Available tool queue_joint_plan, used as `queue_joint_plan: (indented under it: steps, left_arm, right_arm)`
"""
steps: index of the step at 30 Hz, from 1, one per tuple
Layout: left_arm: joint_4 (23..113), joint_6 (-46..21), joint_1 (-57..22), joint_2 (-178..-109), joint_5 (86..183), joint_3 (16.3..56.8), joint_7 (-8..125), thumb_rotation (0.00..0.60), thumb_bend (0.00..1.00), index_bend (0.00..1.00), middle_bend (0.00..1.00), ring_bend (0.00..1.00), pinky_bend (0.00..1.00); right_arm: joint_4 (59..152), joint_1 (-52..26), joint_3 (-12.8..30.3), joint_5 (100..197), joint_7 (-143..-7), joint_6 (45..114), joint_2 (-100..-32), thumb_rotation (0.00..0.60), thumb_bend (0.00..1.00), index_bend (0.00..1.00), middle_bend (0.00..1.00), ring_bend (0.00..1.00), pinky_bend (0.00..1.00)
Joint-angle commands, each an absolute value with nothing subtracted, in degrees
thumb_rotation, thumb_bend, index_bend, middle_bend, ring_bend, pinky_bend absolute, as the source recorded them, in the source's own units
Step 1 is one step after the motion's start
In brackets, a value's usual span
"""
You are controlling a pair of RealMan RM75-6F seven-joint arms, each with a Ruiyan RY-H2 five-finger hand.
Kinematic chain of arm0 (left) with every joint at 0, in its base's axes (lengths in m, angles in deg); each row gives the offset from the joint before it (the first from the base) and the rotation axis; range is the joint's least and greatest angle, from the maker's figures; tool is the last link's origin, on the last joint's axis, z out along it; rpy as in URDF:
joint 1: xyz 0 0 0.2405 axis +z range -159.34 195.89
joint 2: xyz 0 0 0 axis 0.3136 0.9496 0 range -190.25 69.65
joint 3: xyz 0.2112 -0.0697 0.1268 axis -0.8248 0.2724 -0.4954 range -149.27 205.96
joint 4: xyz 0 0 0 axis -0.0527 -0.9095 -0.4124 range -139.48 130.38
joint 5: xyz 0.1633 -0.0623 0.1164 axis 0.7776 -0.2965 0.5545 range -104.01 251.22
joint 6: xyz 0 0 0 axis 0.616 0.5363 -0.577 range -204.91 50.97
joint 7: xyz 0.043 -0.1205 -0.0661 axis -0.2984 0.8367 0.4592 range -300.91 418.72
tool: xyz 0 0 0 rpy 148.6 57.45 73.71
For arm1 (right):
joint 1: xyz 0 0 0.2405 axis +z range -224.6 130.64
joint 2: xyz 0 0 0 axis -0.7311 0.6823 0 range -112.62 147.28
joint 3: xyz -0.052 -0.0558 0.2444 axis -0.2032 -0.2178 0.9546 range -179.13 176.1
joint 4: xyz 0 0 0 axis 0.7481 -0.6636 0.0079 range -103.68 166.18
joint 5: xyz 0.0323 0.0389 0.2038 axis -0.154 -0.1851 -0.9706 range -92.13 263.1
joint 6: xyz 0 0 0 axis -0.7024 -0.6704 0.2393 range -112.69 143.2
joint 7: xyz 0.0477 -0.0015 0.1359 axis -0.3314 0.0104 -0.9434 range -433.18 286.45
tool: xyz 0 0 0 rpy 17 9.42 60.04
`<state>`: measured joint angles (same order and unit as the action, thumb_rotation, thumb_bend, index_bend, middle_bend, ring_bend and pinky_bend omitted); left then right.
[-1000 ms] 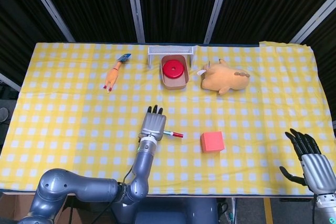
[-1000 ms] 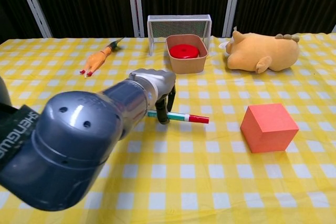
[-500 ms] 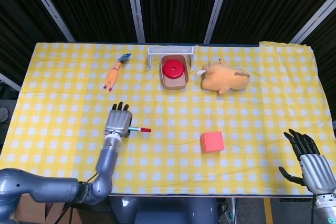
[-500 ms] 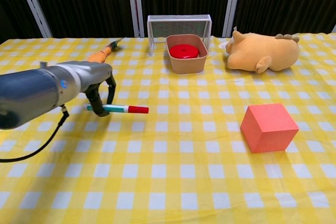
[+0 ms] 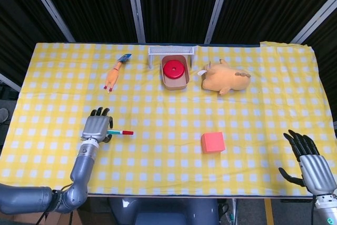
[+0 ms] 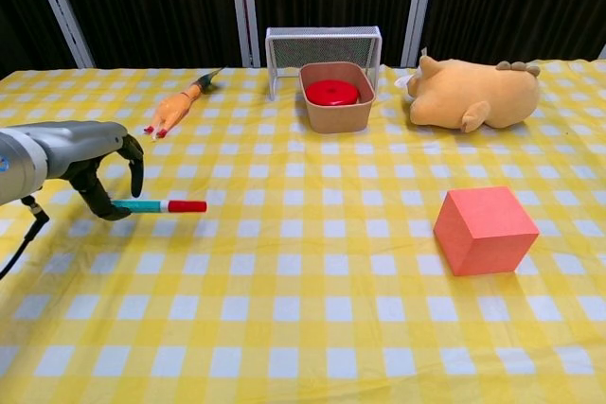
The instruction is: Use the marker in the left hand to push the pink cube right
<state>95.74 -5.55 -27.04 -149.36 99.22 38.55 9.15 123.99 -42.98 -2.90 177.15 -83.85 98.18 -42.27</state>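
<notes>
Two hands are in view, both at the near edge of the bench covered in a yellow-and-white checked cloth (image 5: 253,67); the right hand (image 5: 310,163) sits at the near right corner with fingers spread and nothing in it; the left hand (image 6: 99,167) at the near left pinches a slim teal marker with a white band and red cap (image 6: 159,205), cap end pointing right, held low over the cloth. The salmon-pink foam cube (image 6: 485,230) rests on the cloth right of centre, well apart from the marker tip, with open cloth between them.

The main risk, as I judge it, is the thin pinch; a push against the cube could swivel the marker in the fingers or slide it back through them; a tip that meets the cube off-centre would likely spin it rather than send it right; a tip dragged too low may snag and ruck the cloth.

Farther back stand a tan bowl holding a red disc (image 5: 174,71), a white wire-mesh rack (image 5: 172,52) behind it, a tan plush animal (image 5: 225,78) to the right and an orange rubber chicken (image 5: 115,73) to the left; all lie off the push line.
</notes>
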Motion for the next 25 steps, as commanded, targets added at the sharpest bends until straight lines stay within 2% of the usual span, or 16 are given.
queue_joint_plan:
  steps: [1,5,10,17,22,25]
  left_arm:
    - [96.16,-5.94,-26.07,-148.29,100.2,37.76,10.52,0.6,0.3,0.33,0.04,0.0,0.06]
    - [97.3,-5.64,-24.33,-146.36,103.13,36.67,13.34,0.6,0.22,0.15,0.01,0.0,0.04]
    - [100.16,-2.77,-19.88,-143.12,113.0,34.41,20.95,0.6,0.16,0.02,0.0,0.0,0.03]
    - [100.05,4.43,-11.33,-137.6,133.81,26.9,33.64,0.6,0.11,0.0,0.0,0.0,0.02]
    - [97.17,10.52,-5.61,-134.5,144.04,22.53,41.0,0.6,0.1,0.0,0.0,0.0,0.01]
    - [95.69,11.96,-3.1,-133.53,146.24,21.2,44.16,0.6,0.1,0.0,0.0,0.0,0.01]
  right_arm:
    - [123.98,-43.02,-2.93,177.14,-83.81,98.18,-42.27,0.6,0.32,0.0,0.0,0.0,0.0]
    - [123.93,-43.08,-2.9,177.05,-84.03,98.28,-42.2,0.6,0.32,0.0,0.0,0.0,0.0]
    - [123.72,-43.04,-3.01,177.42,-83.9,98.32,-42.22,0.6,0.32,0.0,0.0,0.0,0.0]
    - [123.18,-42.93,-3.22,178.15,-82.78,98.34,-42.6,0.6,0.32,0.0,0.0,0.0,0.0]
    - [123.13,-42.81,-3.26,178.35,-81.33,98.17,-43.08,0.6,0.32,0.0,0.0,0.0,0.0]
    - [123.29,-42.77,-3.18,178.15,-80.71,98.06,-43.27,0.6,0.32,0.0,0.0,0.0,0.0]
